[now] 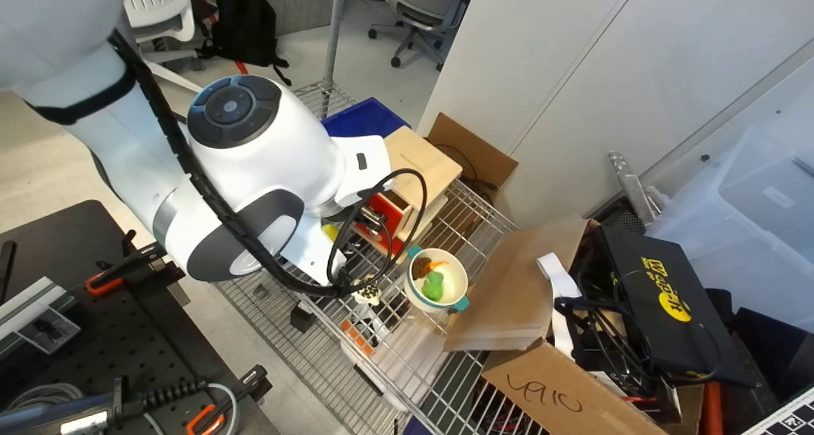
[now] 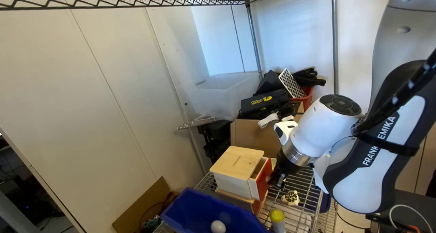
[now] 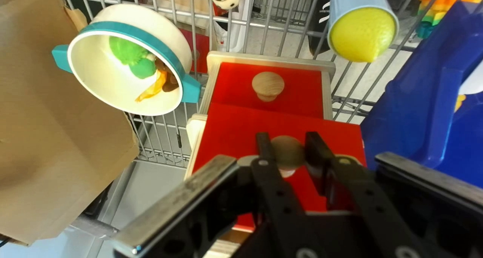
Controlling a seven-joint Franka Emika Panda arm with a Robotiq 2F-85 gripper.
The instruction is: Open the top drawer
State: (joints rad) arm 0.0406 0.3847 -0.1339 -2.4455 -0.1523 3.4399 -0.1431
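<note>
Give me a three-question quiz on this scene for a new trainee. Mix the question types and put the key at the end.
1. Open question: What is the end effector gripping?

2. True or false: The top drawer stands partly out of the light-wood cabinet.

3. Multiple choice: A green item lies inside a pot. What colour are that pot's handles?
a) red
b) teal
c) black

Key
1. The top drawer's wooden knob
2. True
3. b) teal
</note>
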